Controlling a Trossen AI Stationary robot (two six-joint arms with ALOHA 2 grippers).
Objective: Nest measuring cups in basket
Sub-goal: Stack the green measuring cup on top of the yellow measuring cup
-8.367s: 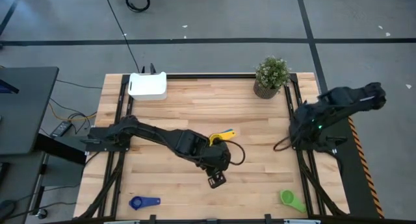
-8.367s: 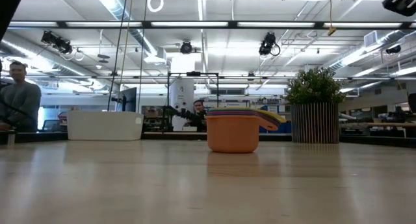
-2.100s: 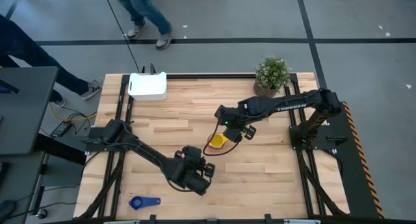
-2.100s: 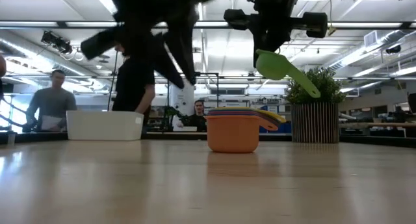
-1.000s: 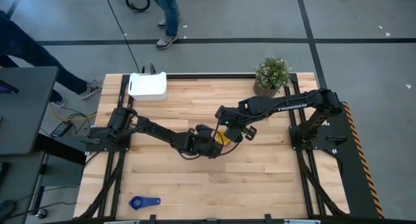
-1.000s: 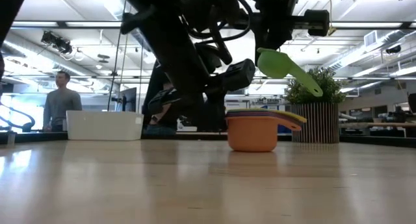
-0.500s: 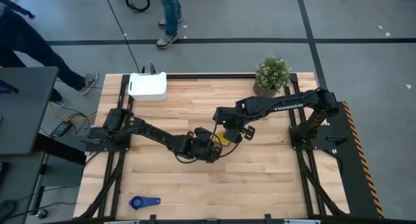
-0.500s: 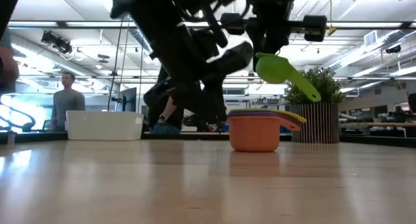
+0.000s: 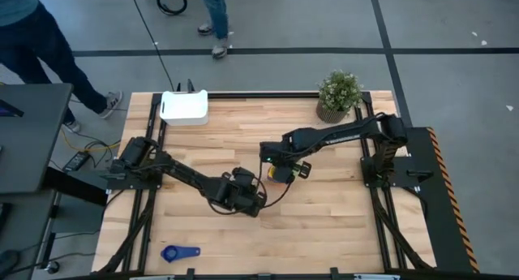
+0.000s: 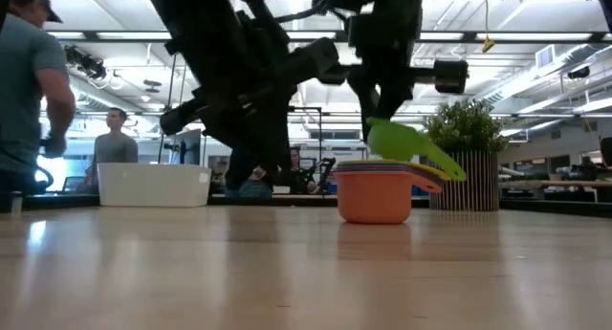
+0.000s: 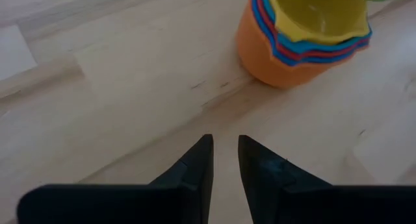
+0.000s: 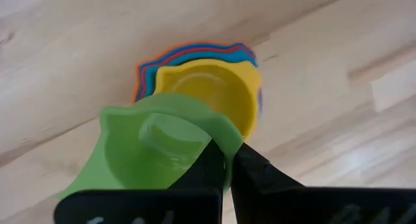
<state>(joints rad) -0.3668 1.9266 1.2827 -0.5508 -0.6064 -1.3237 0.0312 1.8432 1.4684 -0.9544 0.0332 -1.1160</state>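
Mid-table, right gripper [image 12: 227, 160] clamped on green cup [image 12: 156, 149], hovering just over nested stack [image 10: 375, 187]. Left gripper [image 11: 225, 160] slightly parted, empty, beside it. Next, I'd guess: line up, drop in. Basket [image 9: 184, 107] far corner, blue cup [image 9: 180, 253] loose.

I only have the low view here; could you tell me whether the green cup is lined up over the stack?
Observer: Not quite. In the right wrist view, the green cup, pinched in the right hand, overlaps only part of the yellow cup, which sits innermost in the stack.
Operator: Thank you. Is the left hand carrying anything?
Observer: No. The left hand is empty, with its fingers slightly apart. It points down at bare table beside the stack.
Operator: Are there any cups elsewhere on the table?
Observer: Yes. The high view shows one blue cup lying alone near the table's front-left edge.
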